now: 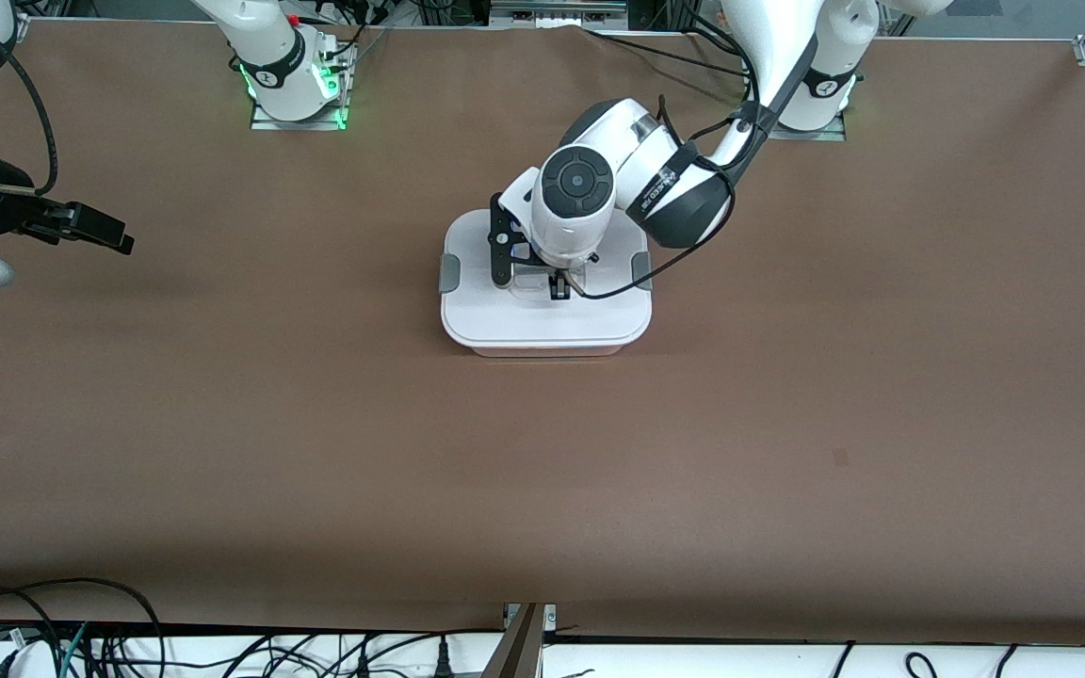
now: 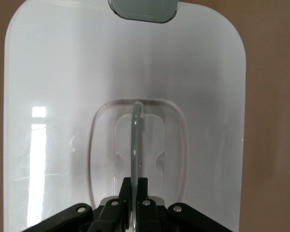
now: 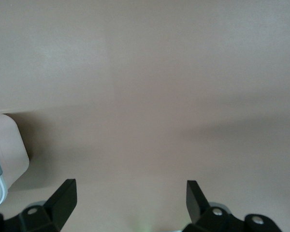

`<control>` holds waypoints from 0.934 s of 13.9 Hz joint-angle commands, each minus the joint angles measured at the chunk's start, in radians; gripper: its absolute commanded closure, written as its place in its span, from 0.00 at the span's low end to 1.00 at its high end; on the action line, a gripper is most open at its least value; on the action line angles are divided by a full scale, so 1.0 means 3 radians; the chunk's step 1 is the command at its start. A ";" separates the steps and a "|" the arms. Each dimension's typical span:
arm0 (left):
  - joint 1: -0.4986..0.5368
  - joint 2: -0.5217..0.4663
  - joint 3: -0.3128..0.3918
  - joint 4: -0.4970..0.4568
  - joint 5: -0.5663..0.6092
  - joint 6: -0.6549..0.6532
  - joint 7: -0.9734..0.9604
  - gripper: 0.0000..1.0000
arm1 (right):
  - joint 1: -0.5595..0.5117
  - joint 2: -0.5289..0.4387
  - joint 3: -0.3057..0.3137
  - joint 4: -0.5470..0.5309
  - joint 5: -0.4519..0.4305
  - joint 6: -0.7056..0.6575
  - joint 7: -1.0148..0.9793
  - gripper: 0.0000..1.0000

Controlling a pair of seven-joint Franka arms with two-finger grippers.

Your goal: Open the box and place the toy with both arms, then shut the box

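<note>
The box point(image 1: 542, 315) stands mid-table with its white lid on and a grey clip on each end point(image 1: 448, 273). Its pink tub shows only as a thin strip under the lid's nearer edge. My left gripper point(image 1: 559, 287) is down on the middle of the lid. In the left wrist view its fingers point(image 2: 127, 186) are shut on the clear handle point(image 2: 135, 140), which stands upright in its recess. My right gripper point(image 1: 119, 237) hangs open and empty over bare table at the right arm's end, and waits. The right wrist view point(image 3: 130, 188) shows a corner of the box point(image 3: 7, 145). The toy is out of view.
The brown table point(image 1: 787, 424) is bare around the box. The arm bases stand along the table's edge farthest from the front camera point(image 1: 293, 85). Cables lie along the edge nearest to the front camera point(image 1: 128, 640).
</note>
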 commanded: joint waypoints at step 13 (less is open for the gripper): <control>0.0165 -0.0797 0.0077 0.0083 0.0510 -0.1204 -0.1245 0.00 | -0.0019 0.0026 0.0032 0.0067 0.0001 -0.0001 0.0019 0.00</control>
